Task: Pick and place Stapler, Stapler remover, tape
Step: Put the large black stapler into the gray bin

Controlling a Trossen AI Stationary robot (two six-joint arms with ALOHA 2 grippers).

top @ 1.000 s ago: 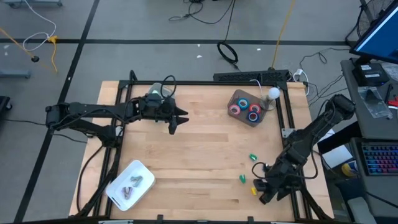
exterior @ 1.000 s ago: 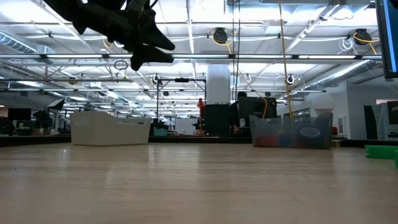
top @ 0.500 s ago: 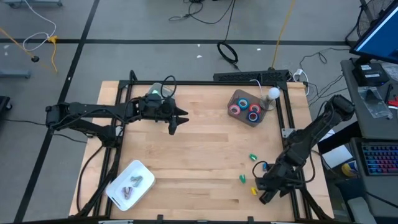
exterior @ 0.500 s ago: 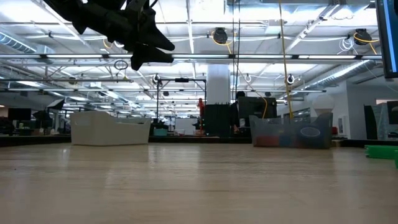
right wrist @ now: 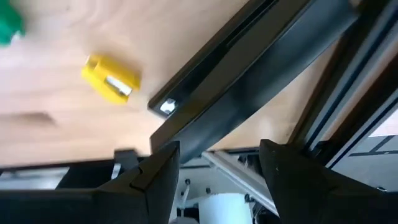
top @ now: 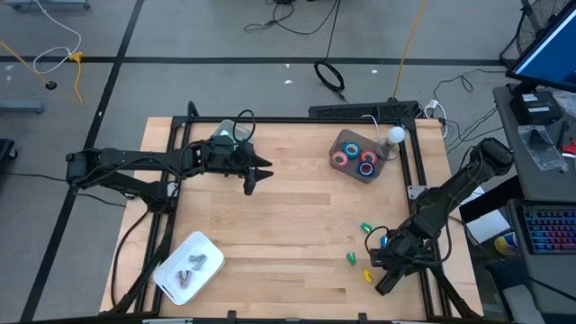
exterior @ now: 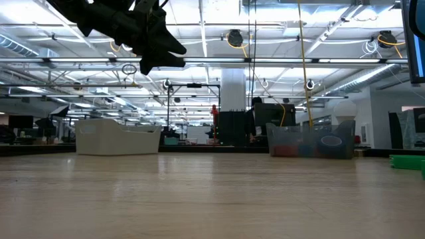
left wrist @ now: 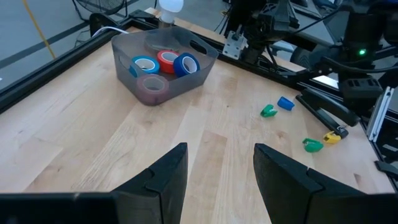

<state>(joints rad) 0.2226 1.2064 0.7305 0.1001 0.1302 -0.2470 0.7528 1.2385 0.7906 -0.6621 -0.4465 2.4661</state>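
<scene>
Right gripper point(top: 385, 274), fingers spread with nothing between them, sits low at the table's near right corner, over the black frame rail point(right wrist: 249, 81) that runs along the edge. Just beside it on the wood lies one yellow stapler remover point(top: 367, 276). One green piece point(top: 351, 258) lies a little farther in, and a second green piece point(top: 366, 228) with one blue piece point(left wrist: 285, 103) lies nearer the right rail. A dark stapler point(left wrist: 320, 112) lies at that rail, close to the yellow piece.

Left gripper point(top: 255, 176), fingers likewise spread and empty, hangs above the far left part of the table point(top: 279, 216), well clear of the surface; the low view shows it high over the boards.

Between the two grippers the wooden top is bare planking, giving open room across the middle.

At the far right corner stands one grey translucent bin point(top: 360, 155) holding the tape point(top: 353, 153): four rolls in all, two red and two blue, by the high view. A white rounded object point(top: 396, 135) stands just beyond that bin. At the near left corner rests one white tray point(top: 187, 266) with small grey items inside, too small to identify.

Beyond the table lie a grey floor with cables, a desk with a keyboard point(top: 549, 229) on the right, and, in the low view, a hall with ceiling lights.
</scene>
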